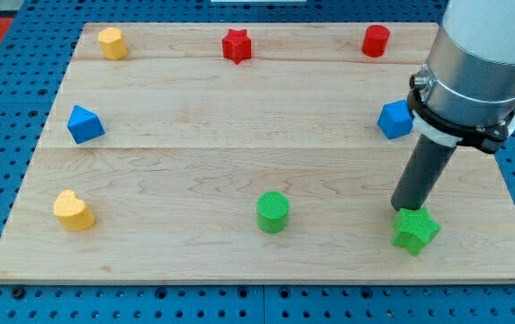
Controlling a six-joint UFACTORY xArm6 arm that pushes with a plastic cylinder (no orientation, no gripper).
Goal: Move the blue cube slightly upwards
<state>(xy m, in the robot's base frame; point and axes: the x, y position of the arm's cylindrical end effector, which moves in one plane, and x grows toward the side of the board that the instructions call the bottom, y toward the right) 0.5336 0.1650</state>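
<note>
The blue cube (394, 119) sits on the wooden board (203, 171) at the view's right, partly hidden behind the arm's grey collar. My tip (404, 209) is at the end of the dark rod, well below the blue cube. It stands just above and touching or nearly touching the green star block (416, 230) near the board's bottom right.
A blue triangular block (85, 124) sits at the left. A yellow heart (74, 211) is at the bottom left, a green cylinder (273, 212) at bottom centre. Along the top are a yellow block (112, 42), a red star (237, 45) and a red cylinder (375, 40).
</note>
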